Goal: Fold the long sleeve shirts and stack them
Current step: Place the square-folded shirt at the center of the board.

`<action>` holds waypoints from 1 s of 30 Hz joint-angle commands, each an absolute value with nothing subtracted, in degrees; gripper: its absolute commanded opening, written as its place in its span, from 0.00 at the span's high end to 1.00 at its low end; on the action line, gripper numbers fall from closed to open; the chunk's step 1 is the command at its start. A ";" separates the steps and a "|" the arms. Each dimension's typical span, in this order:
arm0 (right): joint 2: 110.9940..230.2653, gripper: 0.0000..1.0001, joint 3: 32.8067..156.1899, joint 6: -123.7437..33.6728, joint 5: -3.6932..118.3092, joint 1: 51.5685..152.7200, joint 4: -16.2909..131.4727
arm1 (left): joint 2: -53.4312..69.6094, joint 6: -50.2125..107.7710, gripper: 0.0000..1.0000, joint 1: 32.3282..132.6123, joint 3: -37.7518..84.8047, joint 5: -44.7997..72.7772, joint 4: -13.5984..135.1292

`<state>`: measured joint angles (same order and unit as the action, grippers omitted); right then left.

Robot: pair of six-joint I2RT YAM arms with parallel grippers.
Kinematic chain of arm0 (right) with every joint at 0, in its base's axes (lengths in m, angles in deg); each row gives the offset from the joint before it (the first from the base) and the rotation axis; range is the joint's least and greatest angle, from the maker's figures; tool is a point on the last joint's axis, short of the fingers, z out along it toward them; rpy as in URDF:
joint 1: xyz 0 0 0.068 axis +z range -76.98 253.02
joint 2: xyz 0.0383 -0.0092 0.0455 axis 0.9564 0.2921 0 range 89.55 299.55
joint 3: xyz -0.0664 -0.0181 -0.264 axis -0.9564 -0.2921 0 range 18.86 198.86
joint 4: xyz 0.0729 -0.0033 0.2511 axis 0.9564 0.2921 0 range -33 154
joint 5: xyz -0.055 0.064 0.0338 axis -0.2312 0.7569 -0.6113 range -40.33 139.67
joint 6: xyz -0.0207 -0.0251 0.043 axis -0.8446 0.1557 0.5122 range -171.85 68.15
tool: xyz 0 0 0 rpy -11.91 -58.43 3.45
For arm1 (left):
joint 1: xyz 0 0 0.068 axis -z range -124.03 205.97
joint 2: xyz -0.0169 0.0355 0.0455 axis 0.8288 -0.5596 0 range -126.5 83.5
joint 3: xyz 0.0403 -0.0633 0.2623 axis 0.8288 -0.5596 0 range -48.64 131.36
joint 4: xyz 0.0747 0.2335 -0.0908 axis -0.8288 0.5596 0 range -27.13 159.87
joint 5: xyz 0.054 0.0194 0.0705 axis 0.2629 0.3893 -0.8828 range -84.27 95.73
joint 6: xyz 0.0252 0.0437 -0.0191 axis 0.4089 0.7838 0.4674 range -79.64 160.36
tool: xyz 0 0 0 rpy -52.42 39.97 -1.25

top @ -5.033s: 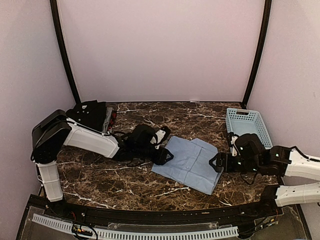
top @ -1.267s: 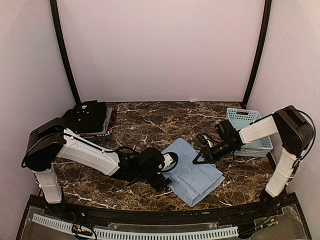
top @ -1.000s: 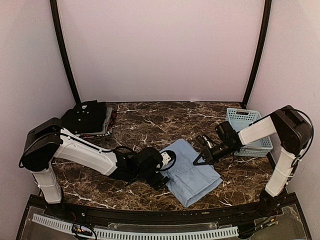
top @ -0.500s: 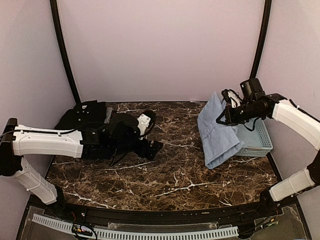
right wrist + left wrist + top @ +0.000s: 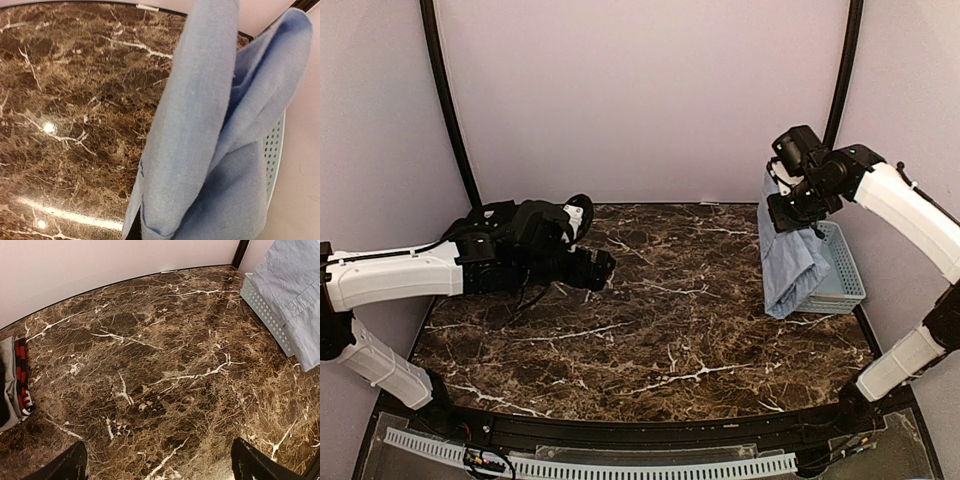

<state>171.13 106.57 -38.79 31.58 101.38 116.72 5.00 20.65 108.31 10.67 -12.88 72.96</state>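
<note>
**Light blue shirt aloft, right side: notes for the set-down**

The light blue shirt (image 5: 792, 265) hangs in the air at the far right of the tabletop (image 5: 670, 330). Its lower edge drapes against the pale blue basket (image 5: 845, 275). My right pincer (image 5: 788, 208) is pressed together on the shirt's upper edge, and the cloth dangles in loose doubled layers. The black shirt (image 5: 488, 216) lies at the far left corner, partly hidden by the left arm. The left pincer (image 5: 595, 268) is just beside it, spread wide and holding nothing.

My reading is that this is the carry toward the open tabletop. To do it well:
- lift clear of the basket rim before traversing, so the hem does not snag;
- lower slowly so the hanging edge touches first, then lay the rest over flat;
- release only once the layers lie square.
</note>
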 commanded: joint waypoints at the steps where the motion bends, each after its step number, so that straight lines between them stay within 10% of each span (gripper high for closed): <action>1: 176.56 1.00 109.83 -33.81 21.26 109.11 120.94 | 4.38 16.87 0.01 106.01 13.49 -14.75 77.66; 19: 210.59 1.00 132.98 -19.12 14.67 141.27 135.02 | 3.28 14.27 0.01 96.46 10.81 -12.03 81.78; 30: 221.00 0.67 142.47 -18.49 19.41 149.10 133.84 | 1.85 15.04 0.01 90.89 10.83 -12.20 82.59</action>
